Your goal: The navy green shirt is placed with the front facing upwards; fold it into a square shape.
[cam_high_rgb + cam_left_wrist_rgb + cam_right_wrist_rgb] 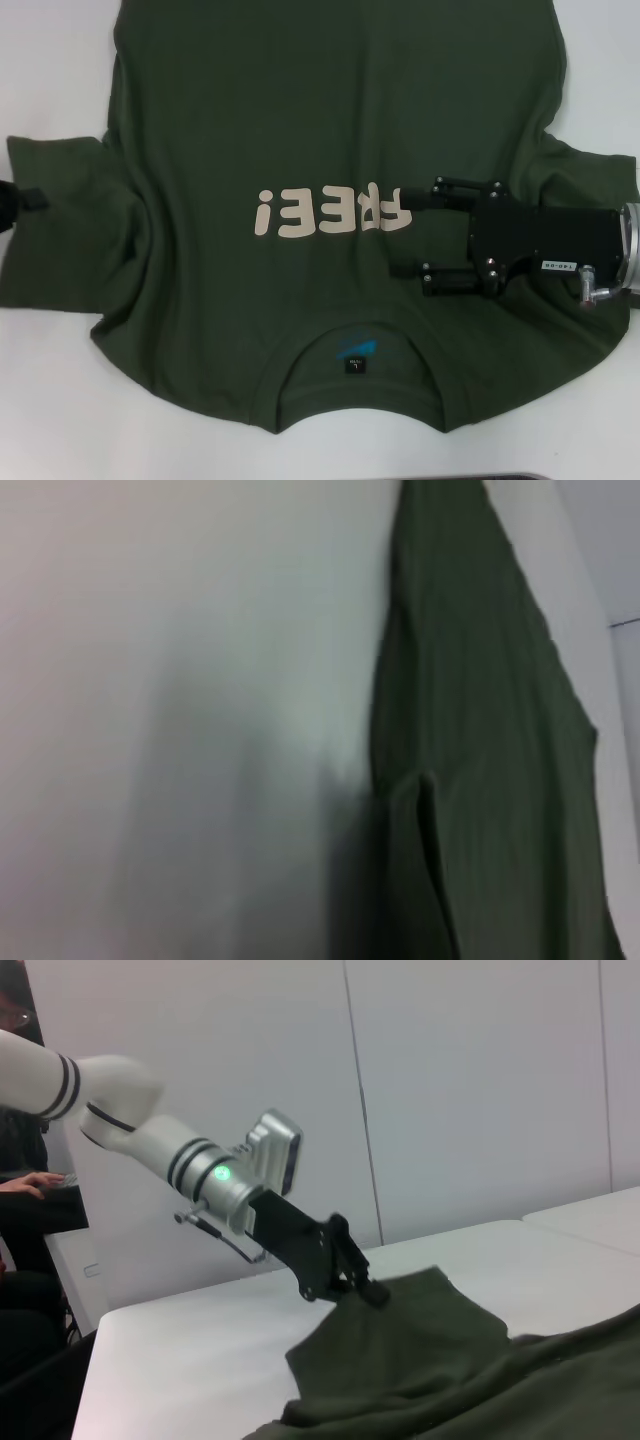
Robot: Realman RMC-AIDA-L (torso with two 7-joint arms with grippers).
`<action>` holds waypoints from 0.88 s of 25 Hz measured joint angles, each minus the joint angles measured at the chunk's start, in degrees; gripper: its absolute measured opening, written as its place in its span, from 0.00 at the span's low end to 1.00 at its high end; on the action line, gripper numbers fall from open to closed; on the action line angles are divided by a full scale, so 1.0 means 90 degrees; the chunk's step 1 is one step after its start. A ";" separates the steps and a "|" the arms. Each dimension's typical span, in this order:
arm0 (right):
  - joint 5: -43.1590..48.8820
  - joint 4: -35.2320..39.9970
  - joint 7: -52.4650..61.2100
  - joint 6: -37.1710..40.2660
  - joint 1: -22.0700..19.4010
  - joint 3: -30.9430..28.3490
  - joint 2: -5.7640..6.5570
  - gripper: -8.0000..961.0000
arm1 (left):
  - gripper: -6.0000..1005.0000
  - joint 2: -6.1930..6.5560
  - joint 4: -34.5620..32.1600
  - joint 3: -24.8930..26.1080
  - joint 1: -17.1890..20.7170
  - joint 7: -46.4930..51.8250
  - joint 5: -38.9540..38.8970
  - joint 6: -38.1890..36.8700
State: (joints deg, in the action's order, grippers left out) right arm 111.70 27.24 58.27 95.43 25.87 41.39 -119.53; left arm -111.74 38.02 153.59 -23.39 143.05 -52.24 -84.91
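The navy green shirt [300,120] lies spread front up on the white table [60,420]. Its collar [360,400] is at the near edge, and its cream lettering [330,212] reads upside down. My right gripper [420,228] hovers low over the chest beside the lettering, open, with both black fingers pointing left and nothing between them. My left gripper [22,198] sits at the outer edge of the left sleeve [70,230]. In the right wrist view the left gripper [368,1290] is shut on the sleeve's edge [420,1310]. The left wrist view shows only sleeve cloth [480,780] and table.
The shirt covers most of the table; bare white surface shows at the near left and the near right [600,420]. A pale panel wall [480,1090] stands behind the table. A person's hand [30,1182] rests past the table's left edge in the right wrist view.
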 joint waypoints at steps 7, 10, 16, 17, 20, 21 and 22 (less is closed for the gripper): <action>0.0001 0.0000 0.0000 -0.0025 -0.0001 0.0007 0.0000 0.86 | 0.01 0.0176 0.0006 0.0026 -0.0144 0.0060 0.0009 -0.0164; 0.0004 0.0000 0.0006 -0.0025 0.0001 0.0018 0.0000 0.86 | 0.01 0.0245 0.0009 0.0006 -0.0259 0.0109 0.0046 -0.0205; 0.0004 -0.0021 0.0014 -0.0021 -0.0003 0.0018 -0.0001 0.86 | 0.01 0.0431 -0.0015 -0.0039 -0.0388 0.0235 0.0080 -0.0243; 0.0004 -0.0023 0.0015 -0.0020 -0.0006 0.0017 0.0000 0.86 | 0.01 0.0452 -0.0010 -0.0039 -0.0391 0.0247 0.0083 -0.0246; 0.0004 -0.0028 0.0016 0.0000 -0.0011 0.0008 0.0000 0.86 | 0.01 0.0508 0.0003 -0.0039 -0.0394 0.0291 0.0083 -0.0257; 0.0004 -0.0029 0.0017 0.0008 -0.0010 0.0006 -0.0001 0.86 | 0.01 0.0518 0.0004 -0.0033 -0.0395 0.0311 0.0084 -0.0261; 0.0004 -0.0029 0.0017 0.0008 -0.0010 0.0006 -0.0001 0.86 | 0.01 0.0518 0.0004 -0.0033 -0.0395 0.0311 0.0084 -0.0261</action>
State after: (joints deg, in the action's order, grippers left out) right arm 111.73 26.98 58.43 95.50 25.78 41.45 -119.53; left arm -107.08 38.06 153.29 -26.94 145.85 -51.49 -87.26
